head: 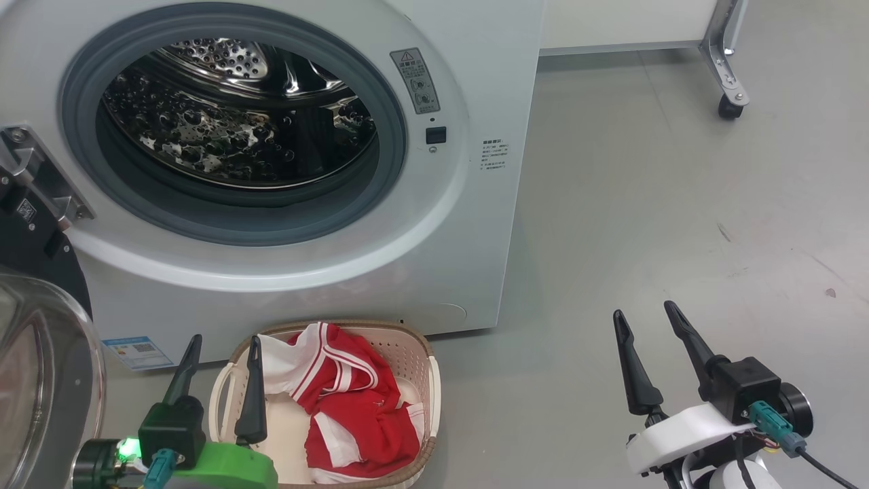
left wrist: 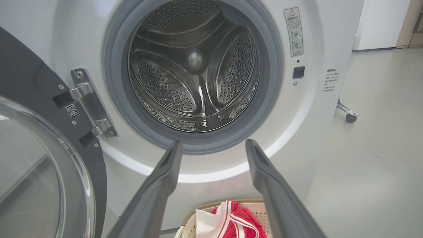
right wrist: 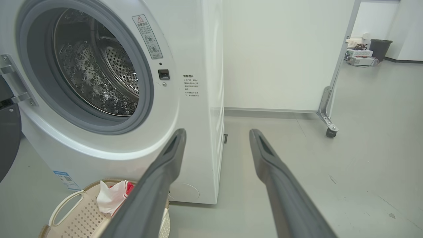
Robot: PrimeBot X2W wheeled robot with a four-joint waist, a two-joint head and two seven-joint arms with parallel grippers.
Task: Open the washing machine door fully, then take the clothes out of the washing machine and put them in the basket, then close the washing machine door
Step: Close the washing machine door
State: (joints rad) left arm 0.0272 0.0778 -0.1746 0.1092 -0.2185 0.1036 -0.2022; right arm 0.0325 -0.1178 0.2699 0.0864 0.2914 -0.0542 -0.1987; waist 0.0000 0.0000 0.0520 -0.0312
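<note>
**Grey floor, washer emptied, door left to shut**

Plain grey floor [head: 645,204], white wall [right wrist: 281,49] behind. Nearest is the left gripper [head: 226,338], low at the left. Its fingers are spread wide and empty, and it hovers over the left side of the basket [head: 432,380]. The right gripper [head: 643,310] is well off to the right above bare floor, also wide and empty.

The basket sits on the floor just in front of the washing machine [head: 468,272], close to its foot. The clothes [head: 346,401] are heaped inside it. The bundle runs roughly from the basket's far-left corner to its near-right one. Beyond, the drum [head: 237,129] looks empty. The washing machine door [head: 34,353] is swung open on the hinge [head: 41,183] at the left of the opening.

My read of the step: unloading is done and only closing the door is left. The next move likely falls to the left gripper, which is nearest the door. It should get round to the door's outer face or free edge, then push in an arc toward the opening until the latch catches. The fingers should stay off the glass bowl and clear of the basket.

The door is round, so it has no real long axis. It stands upright on edge with its free edge pointing out toward the robot and the glass bowl bulging to the right.
</note>
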